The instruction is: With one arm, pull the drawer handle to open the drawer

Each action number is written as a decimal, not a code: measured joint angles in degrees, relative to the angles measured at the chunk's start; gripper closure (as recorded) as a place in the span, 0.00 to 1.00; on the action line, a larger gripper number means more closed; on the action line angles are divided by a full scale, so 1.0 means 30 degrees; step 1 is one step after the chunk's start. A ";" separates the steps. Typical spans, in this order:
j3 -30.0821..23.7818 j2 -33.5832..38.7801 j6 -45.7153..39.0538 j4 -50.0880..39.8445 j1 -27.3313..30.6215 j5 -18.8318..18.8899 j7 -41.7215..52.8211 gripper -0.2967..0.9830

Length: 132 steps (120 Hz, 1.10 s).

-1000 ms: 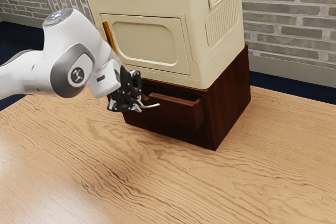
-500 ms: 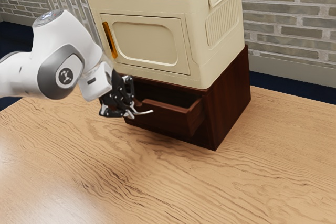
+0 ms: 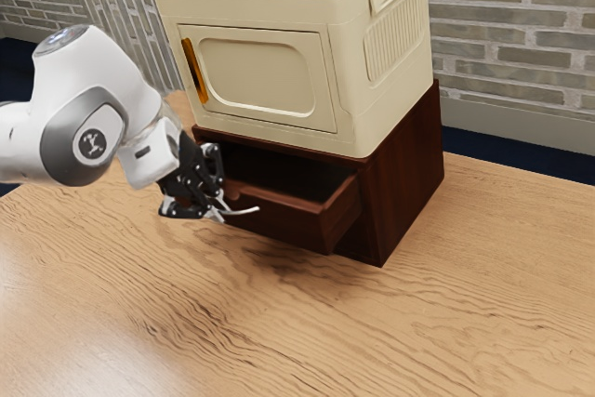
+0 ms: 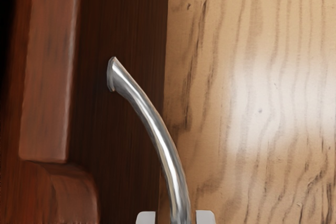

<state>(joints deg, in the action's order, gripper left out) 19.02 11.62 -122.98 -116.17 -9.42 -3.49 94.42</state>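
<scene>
My gripper [image 3: 216, 208] is at the front of the dark brown drawer [image 3: 286, 223], shut on its silver curved handle [image 3: 244, 211]. The drawer stands partly out of the brown cabinet [image 3: 409, 178], its inside showing from above. In the wrist view, the handle [image 4: 159, 127] curves away from the drawer front [image 4: 118, 145] and runs down between the light fingertips of the gripper [image 4: 176, 217]. The part of the handle held deeper between the fingers is hidden.
A cream cabinet [image 3: 256, 72] with an orange handle [image 3: 195, 72] on its closed door stands on top of the brown cabinet. Both stand on a wooden table [image 3: 279, 332], with a brick wall [image 3: 511, 44] behind.
My gripper has drawn back toward the exterior view's lower left, and the drawer has slid further out of the cabinet with it, showing more of its inside.
</scene>
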 joint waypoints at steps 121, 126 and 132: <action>-0.0008 0.3606 0.0175 -0.3102 0.0074 0.0225 -0.0772 0.82; -0.0008 0.3749 0.0187 -0.3197 0.0078 0.0232 -0.0796 0.82; -0.0006 0.3908 0.0203 -0.3314 0.0097 0.0240 -0.0823 0.82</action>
<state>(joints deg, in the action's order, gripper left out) 19.00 23.35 -122.38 -126.11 -9.13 -2.77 91.95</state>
